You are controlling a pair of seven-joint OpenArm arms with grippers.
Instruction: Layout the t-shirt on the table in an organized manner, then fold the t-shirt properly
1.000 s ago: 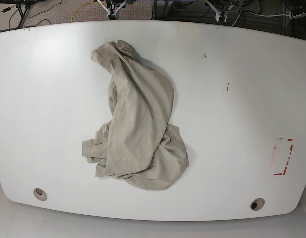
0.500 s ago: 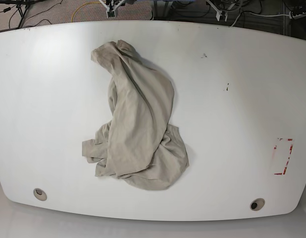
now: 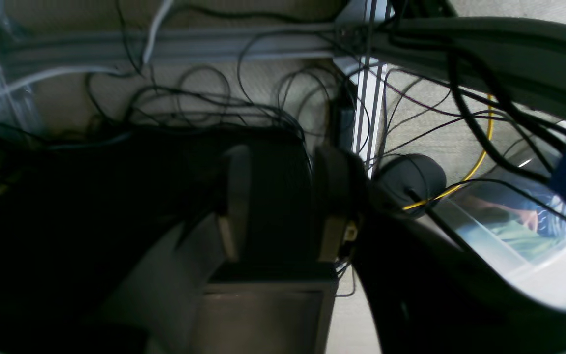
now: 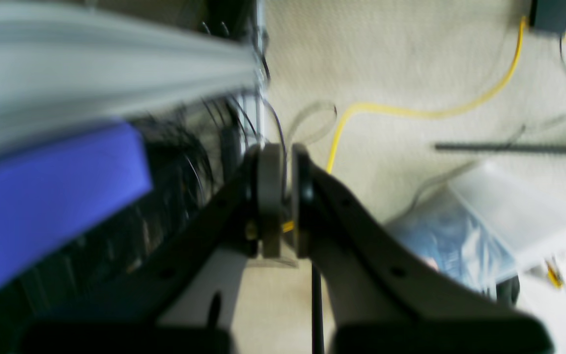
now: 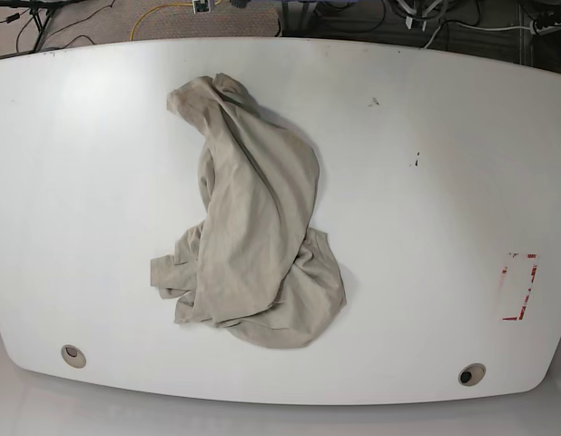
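Observation:
The beige t-shirt (image 5: pixel 253 236) lies crumpled in a long heap on the white table (image 5: pixel 426 227), left of centre, running from the far side down toward the near edge. Only bits of my grippers show at the top edge of the base view. Seen from the left wrist camera, my left gripper (image 3: pixel 283 196) hangs off the table over cables and floor, its fingers (image 3: pixel 234 196) apart with nothing between them. My right gripper (image 4: pixel 284 196) is likewise off the table above the carpet, and its pads are pressed together on nothing.
Two round grey grommet holes (image 5: pixel 73 355) (image 5: pixel 471 373) sit near the table's front edge. A red-tape rectangle (image 5: pixel 519 286) marks the right side. Small dark specks (image 5: pixel 415 161) lie right of the shirt. Beyond the table are tangled cables, a yellow cable (image 4: pixel 410 110) and a clear plastic bin (image 4: pixel 484 231).
The bits of arm hardware at the top edge of the base view have drawn back almost out of sight. The t-shirt has not moved.

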